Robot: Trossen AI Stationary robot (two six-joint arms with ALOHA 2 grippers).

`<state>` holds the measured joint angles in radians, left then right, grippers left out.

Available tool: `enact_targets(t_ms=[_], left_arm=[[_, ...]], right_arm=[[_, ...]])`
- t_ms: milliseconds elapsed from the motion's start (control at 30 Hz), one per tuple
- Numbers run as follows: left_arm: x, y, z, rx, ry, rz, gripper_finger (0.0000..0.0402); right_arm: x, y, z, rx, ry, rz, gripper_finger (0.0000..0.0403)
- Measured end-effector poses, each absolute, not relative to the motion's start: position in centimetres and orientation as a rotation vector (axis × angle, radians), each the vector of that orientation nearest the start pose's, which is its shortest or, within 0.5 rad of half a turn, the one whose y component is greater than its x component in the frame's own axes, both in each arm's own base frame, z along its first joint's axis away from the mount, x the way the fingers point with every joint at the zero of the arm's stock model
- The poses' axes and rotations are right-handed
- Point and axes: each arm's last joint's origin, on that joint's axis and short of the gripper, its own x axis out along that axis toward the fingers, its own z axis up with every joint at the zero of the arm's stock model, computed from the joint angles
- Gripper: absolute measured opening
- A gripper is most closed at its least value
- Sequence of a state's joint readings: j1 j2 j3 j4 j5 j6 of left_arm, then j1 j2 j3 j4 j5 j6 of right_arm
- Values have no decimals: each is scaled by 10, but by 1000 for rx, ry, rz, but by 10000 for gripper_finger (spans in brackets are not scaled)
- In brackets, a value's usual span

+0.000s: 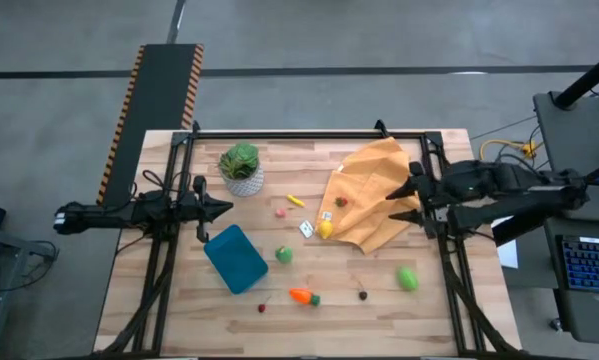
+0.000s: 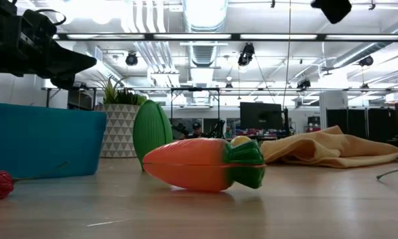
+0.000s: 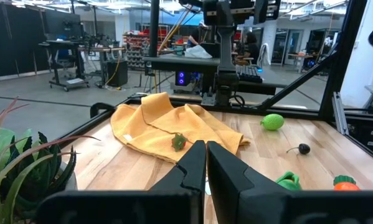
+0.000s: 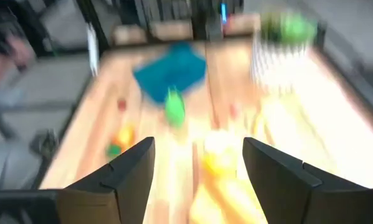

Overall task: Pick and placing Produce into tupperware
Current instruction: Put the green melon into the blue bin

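The teal tupperware (image 1: 236,258) lies flat on the table near the left side, with nothing in it. Produce is scattered: an orange carrot (image 1: 302,296) lying on its side (image 2: 202,164), a green piece (image 1: 283,254), a green lime (image 1: 407,278), a yellow piece (image 1: 324,229) at the cloth's edge, and small red and dark bits. My left gripper (image 1: 219,208) is shut and hovers above the tupperware's far end. My right gripper (image 1: 392,204) is open over the orange cloth (image 1: 374,190), pointing toward the table's left; its fingers (image 4: 198,155) stand wide apart.
A leafy plant in a white pot (image 1: 241,168) stands near the far edge, just beyond my left gripper. The crumpled orange cloth (image 3: 174,124) covers the far right of the table with a small red-green piece (image 3: 178,142) on it. Two white dice (image 1: 306,229) lie mid-table.
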<state>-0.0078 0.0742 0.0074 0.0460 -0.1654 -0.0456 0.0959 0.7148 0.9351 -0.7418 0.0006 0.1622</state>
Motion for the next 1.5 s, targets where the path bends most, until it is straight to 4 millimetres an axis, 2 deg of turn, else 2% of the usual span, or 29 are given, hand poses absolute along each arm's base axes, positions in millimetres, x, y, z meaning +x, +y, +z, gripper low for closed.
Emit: enact_targets(t_ms=[267, 533, 700, 933, 1100, 1267, 1500], left_arm=[[102, 4, 165, -44, 18, 158, 0], [102, 4, 164, -44, 18, 158, 0], [102, 4, 164, -44, 18, 158, 0], [102, 4, 164, -41, 19, 158, 0], [101, 4, 164, -36, 19, 158, 0], [102, 4, 164, -36, 19, 158, 0], [102, 4, 164, -37, 19, 158, 0]], right_arm=[[136, 13, 352, 331, 861, -81, 232], [131, 19, 345, 574, 1234, -321, 233], [133, 39, 341, 620, 1284, -289, 235], [122, 73, 333, 660, 1275, -356, 235], [118, 101, 315, 689, 1293, -441, 235], [119, 122, 289, 610, 1356, -512, 238], [128, 136, 250, 425, 1427, -589, 239]])
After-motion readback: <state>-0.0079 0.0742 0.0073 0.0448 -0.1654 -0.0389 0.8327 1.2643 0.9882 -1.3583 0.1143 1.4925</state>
